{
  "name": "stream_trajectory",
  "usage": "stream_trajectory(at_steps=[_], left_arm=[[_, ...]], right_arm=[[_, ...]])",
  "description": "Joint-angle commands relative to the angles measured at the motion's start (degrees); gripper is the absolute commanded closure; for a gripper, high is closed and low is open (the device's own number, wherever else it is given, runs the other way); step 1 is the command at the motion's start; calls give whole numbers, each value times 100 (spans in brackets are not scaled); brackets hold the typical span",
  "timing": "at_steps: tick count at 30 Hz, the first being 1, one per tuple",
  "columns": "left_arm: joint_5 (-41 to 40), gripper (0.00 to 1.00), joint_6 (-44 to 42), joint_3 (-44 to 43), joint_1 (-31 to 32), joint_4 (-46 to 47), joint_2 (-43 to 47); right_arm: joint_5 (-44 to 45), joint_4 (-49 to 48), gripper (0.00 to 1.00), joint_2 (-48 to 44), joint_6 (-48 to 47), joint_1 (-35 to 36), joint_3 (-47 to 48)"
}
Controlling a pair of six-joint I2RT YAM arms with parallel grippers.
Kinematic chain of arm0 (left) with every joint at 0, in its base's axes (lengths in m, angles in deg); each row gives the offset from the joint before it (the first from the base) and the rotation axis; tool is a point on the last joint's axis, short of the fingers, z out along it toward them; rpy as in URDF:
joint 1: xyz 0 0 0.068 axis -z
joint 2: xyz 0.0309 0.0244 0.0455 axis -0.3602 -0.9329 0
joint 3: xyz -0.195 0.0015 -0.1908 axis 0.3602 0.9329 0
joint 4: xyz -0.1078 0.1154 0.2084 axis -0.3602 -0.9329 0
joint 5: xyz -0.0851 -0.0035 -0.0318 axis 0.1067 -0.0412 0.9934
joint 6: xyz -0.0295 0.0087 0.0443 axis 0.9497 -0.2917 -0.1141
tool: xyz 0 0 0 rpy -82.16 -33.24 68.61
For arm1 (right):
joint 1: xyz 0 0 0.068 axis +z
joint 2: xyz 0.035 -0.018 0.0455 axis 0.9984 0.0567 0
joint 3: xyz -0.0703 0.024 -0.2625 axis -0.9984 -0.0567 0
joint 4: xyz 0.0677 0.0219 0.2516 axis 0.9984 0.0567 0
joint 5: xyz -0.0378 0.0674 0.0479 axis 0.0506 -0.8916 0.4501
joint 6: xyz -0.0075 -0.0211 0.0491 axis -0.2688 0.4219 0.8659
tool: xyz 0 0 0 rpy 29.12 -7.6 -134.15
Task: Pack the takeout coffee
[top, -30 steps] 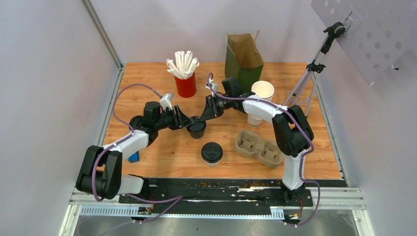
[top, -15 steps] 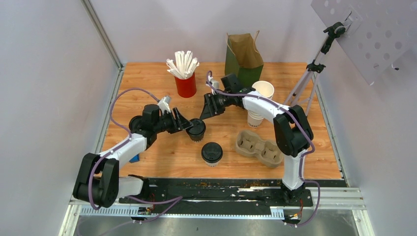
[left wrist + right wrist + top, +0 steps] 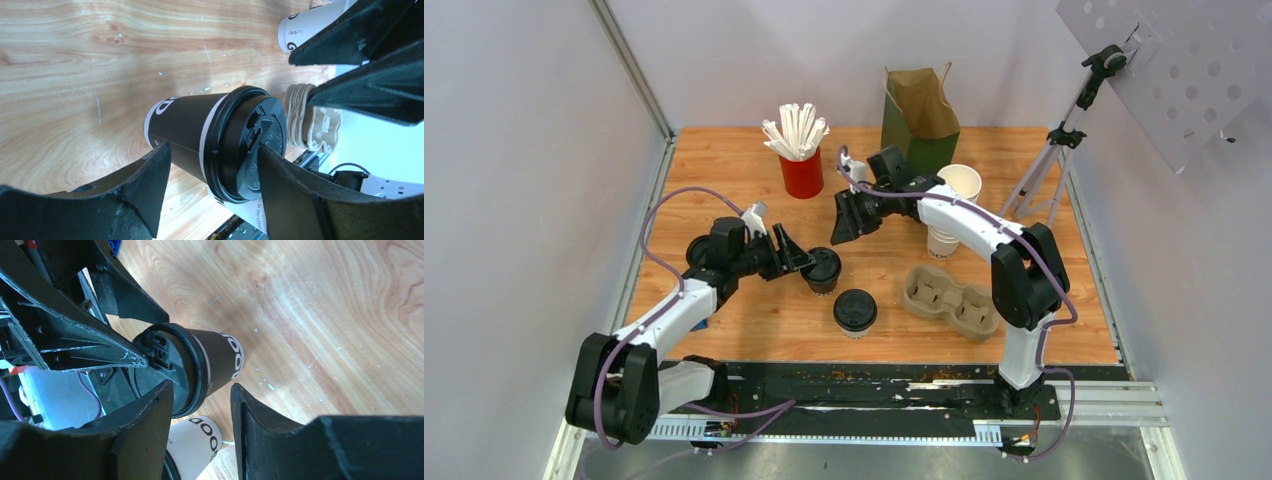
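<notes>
Around black cup [image 3: 185, 135], left fingers [image 3: 132, 197] (level)

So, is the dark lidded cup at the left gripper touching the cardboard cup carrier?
Apart. The top view shows bare wooden table between the dark lidded cup and the cardboard cup carrier.

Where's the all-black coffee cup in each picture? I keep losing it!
Top external: the black cup stands mid-table, at the tip of the left end effector.
Left wrist: the black cup fills the middle, looking tipped sideways, a finger on each side.
Right wrist: the black cup sits left of centre, lid pointing left.
Shared landmark: the left end effector beside it shows in all three, upper left in the right wrist view.
</notes>
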Motion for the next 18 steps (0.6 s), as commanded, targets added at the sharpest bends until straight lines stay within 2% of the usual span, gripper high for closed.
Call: stream_trajectory(at_steps=[1, 7, 11, 15, 18], left_arm=[[-113, 27, 40, -105, 24, -355, 432], [-436, 27, -153, -461, 20, -1012, 767], [-656, 36, -131, -533, -47, -1297, 877], [-253, 45, -30, -473, -265, -1220, 654], [-73, 47, -95, -457, -294, -1201, 508]], right_arm=[[435, 163, 54, -417, -102, 297, 275], [534, 242, 61, -460, -55, 637, 472], [420, 204, 69, -331, 32, 757, 499], [460, 188, 70, -237, 69, 771, 401], [405, 68, 71, -208, 64, 769, 229]])
